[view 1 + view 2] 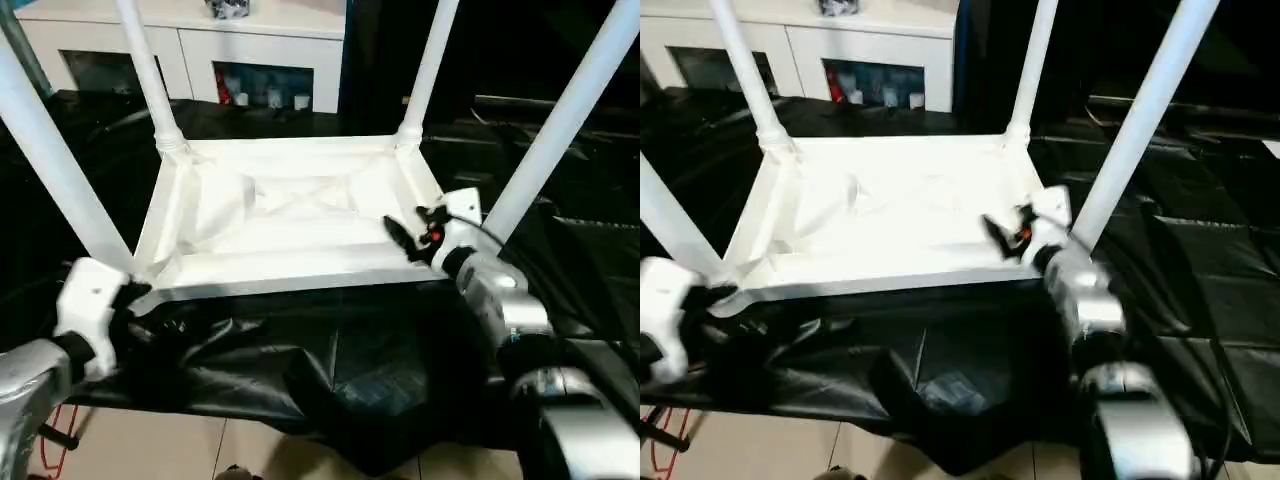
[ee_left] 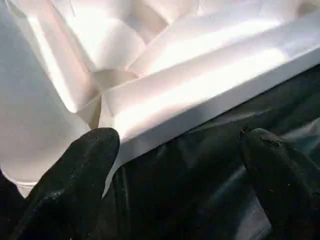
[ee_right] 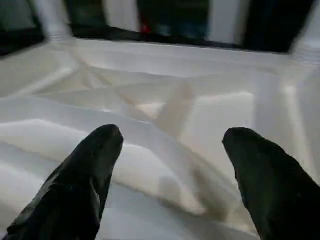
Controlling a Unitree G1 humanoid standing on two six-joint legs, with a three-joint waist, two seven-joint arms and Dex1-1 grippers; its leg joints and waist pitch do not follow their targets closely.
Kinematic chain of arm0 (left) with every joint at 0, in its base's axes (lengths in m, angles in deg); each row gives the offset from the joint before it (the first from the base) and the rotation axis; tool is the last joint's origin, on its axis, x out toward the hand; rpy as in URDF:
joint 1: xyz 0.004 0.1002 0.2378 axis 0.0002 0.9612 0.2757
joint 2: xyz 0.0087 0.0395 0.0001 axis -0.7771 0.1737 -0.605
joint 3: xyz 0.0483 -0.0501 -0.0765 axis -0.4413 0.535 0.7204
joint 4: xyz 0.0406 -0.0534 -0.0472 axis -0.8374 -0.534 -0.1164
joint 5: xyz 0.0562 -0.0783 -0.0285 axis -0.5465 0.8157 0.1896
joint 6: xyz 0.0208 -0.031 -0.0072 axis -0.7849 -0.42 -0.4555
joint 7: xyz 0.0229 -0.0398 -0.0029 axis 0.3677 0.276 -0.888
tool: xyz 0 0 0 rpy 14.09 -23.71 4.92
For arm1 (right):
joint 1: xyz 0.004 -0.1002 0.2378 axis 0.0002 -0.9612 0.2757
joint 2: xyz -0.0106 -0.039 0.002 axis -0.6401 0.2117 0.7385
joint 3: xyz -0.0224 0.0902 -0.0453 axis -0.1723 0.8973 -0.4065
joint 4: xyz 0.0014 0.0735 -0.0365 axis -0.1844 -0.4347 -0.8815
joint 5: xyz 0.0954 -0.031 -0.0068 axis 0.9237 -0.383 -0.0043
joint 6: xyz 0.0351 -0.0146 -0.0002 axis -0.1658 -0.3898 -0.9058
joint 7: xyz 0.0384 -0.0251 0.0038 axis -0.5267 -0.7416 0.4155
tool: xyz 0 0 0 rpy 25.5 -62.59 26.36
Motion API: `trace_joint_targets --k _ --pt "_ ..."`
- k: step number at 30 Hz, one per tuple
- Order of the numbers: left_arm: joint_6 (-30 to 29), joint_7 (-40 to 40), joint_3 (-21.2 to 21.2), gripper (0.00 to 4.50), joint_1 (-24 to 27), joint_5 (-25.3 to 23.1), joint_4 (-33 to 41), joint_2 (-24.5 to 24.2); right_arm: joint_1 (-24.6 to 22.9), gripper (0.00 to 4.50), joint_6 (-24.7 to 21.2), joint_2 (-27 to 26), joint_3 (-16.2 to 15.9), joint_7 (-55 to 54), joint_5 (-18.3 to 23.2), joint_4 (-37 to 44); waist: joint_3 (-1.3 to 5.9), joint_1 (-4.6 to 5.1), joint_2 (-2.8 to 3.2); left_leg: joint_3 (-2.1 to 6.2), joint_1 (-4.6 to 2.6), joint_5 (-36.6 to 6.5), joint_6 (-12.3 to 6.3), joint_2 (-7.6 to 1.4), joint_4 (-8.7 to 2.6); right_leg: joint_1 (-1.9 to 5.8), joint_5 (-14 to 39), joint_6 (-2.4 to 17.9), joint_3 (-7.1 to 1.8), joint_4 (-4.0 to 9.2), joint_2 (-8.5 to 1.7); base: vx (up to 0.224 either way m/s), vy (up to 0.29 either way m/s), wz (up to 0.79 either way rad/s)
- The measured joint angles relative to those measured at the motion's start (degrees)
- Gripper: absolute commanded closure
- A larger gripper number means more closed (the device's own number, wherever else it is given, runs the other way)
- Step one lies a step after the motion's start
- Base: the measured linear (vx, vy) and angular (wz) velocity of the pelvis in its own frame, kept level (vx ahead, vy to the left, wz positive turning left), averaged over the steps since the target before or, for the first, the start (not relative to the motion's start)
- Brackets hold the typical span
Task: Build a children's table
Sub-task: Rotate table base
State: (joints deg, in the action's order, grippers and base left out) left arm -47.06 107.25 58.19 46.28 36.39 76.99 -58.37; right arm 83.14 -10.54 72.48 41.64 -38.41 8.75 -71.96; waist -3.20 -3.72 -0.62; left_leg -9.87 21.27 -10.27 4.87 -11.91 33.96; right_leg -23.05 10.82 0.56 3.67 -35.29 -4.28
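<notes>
The children's table lies upside down on a black cloth. Its white tabletop (image 1: 290,215) shows the ribbed underside, and all of its legs stand up from the corner sockets, among them the near-left leg (image 1: 45,160) and the near-right leg (image 1: 560,130). My left gripper (image 1: 135,297) is at the near-left corner, just outside the tabletop's front edge (image 2: 210,95). It is open, with the tabletop's edge and the cloth showing between its fingers (image 2: 75,180). My right gripper (image 1: 412,232) hovers over the underside by the near-right corner, open and holding nothing; its fingertips (image 3: 95,165) point across the ribs.
A black cloth (image 1: 330,370) covers the work surface and hangs over its front edge. A white glass-door cabinet (image 1: 250,60) stands behind. Pale floor tiles (image 1: 150,450) and a red cable (image 1: 60,430) show below at the left.
</notes>
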Motion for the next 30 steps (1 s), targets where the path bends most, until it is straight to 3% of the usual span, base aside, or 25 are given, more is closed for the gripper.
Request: trace_joint_targets --k 3,8,13,20,21,25,30 --pt "2.24 -0.50 2.97 0.06 3.97 1.15 2.06 1.18 -9.93 0.81 -3.22 1.88 -2.89 6.42 2.58 13.97 0.15 -0.01 -0.24 0.03 -0.07 -0.06 -0.09 -0.01 -0.09 0.13 0.17 -0.26 0.01 0.10 0.03 0.000 0.000 0.00" --pt "2.53 -5.91 6.19 0.06 5.17 -0.14 3.35 3.89 -17.21 0.81 -7.00 4.35 -3.38 7.90 4.28 22.63 0.18 0.19 -0.31 0.01 -0.17 -0.06 -0.09 -0.01 -0.09 0.18 0.21 -0.34 -0.03 0.12 0.03 0.000 0.000 0.00" --pt "5.55 -11.58 9.51 0.06 6.13 -0.43 5.37 9.21 -24.75 0.81 -10.89 6.55 -3.14 8.91 6.15 30.99 0.52 0.19 -0.91 0.07 -0.19 -0.06 -0.08 -0.01 -0.11 0.21 0.38 -0.61 -0.01 0.15 0.07 0.000 0.000 0.00" --pt "10.24 -16.77 9.52 0.06 0.51 -0.19 5.01 11.86 -26.51 0.81 -16.90 6.47 -2.92 5.07 6.43 36.16 0.82 0.22 -1.60 0.16 -0.24 -0.06 -0.07 0.03 -0.10 0.29 0.38 -0.64 0.00 0.25 0.07 0.000 0.000 0.00" --pt "10.25 -16.76 8.97 0.00 -1.53 -0.15 3.62 11.85 -25.67 0.53 -19.10 5.88 -2.53 2.75 6.28 35.26 0.85 0.22 -1.66 0.16 -0.25 -0.06 -0.07 0.04 -0.09 0.30 0.38 -0.64 -0.01 0.26 0.07 0.000 0.000 0.00" --pt "10.26 -18.02 6.16 0.00 -4.65 -0.81 -0.06 11.85 -24.03 0.33 -23.16 4.38 -2.38 -1.79 5.23 33.53 0.85 0.23 -1.56 0.17 -0.24 -0.06 -0.07 0.07 -0.07 0.29 0.36 -0.66 -0.04 0.27 0.05 0.000 0.000 0.00" --pt "10.37 -22.30 5.52 0.00 -7.02 -2.92 -5.22 13.03 -22.61 0.05 -25.42 3.13 -2.02 -5.93 3.74 31.73 0.85 0.23 -1.56 0.18 -0.18 -0.05 -0.06 0.04 -0.09 0.21 0.23 -0.69 -0.01 0.20 0.06 0.000 0.000 0.00"
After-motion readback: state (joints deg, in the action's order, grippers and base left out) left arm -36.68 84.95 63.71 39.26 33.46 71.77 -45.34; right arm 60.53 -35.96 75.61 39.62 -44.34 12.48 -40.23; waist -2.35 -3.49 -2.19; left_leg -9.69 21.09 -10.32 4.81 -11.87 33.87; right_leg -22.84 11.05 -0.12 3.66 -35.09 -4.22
